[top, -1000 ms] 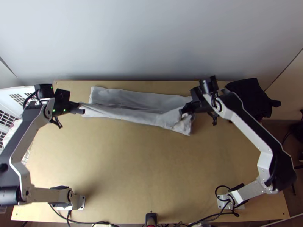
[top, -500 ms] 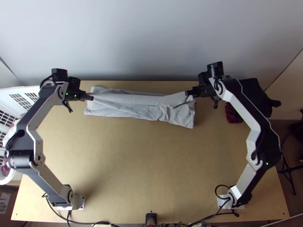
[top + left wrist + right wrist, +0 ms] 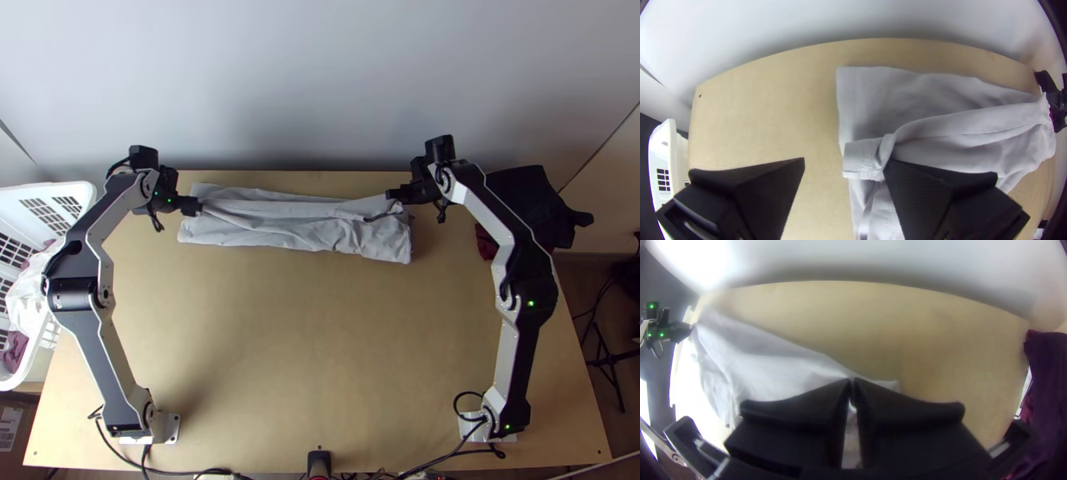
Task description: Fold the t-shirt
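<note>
Our left jaws stand apart; our right jaws clamp the t-shirt (image 3: 280, 232). Its long axis runs crosswise on the far desk (image 3: 320, 336), the left end just rightward of our left jaws, likely nearest for regripping.
</note>
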